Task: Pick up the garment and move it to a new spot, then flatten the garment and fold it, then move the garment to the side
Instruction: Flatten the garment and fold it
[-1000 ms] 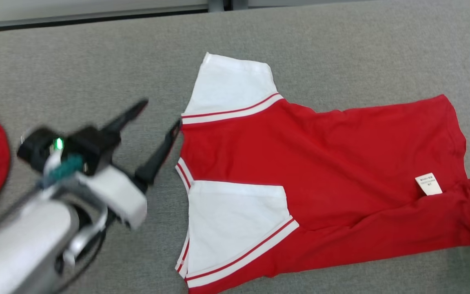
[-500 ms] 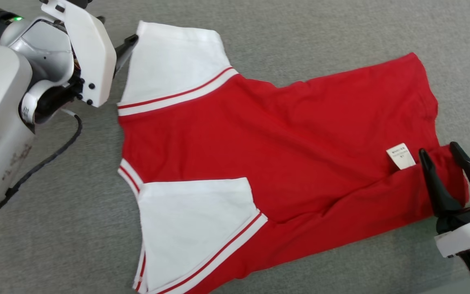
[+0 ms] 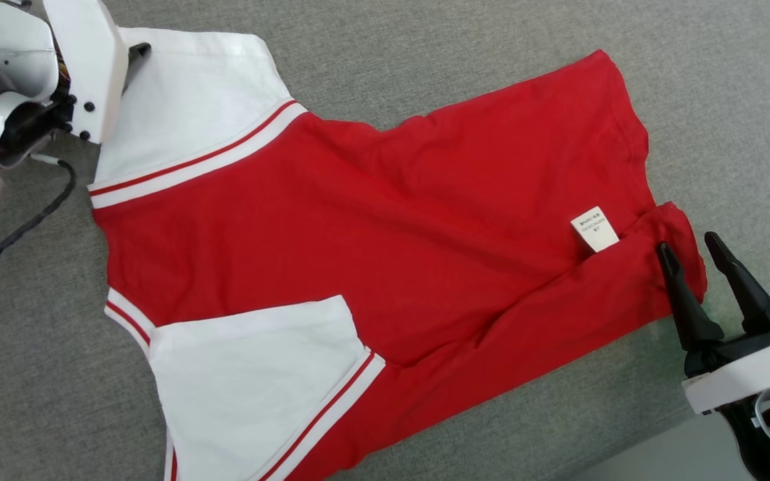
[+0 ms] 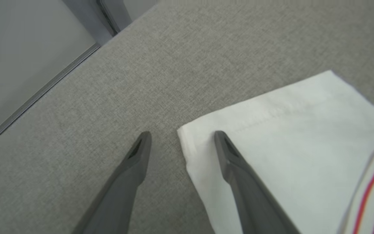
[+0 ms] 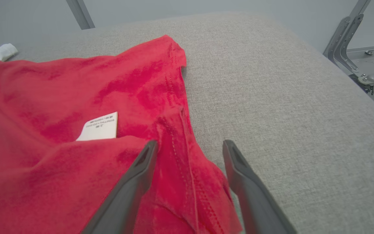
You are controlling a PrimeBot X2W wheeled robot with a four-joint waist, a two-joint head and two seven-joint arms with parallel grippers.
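Garment lies spread flat on the grey fabric surface, red body with white sleeves. I see my left gripper spread wide astride the corner of the upper sleeve, holding nothing. My right gripper is also wide, straddling the red hem corner near the white label, empty.

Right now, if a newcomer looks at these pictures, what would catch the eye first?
First, the red shirt with white sleeves, spread across the grey padded table. Next, the two open grippers at opposite ends: the left gripper has its jaws astride a white sleeve corner, the right gripper astride the red hem beside a small white label.
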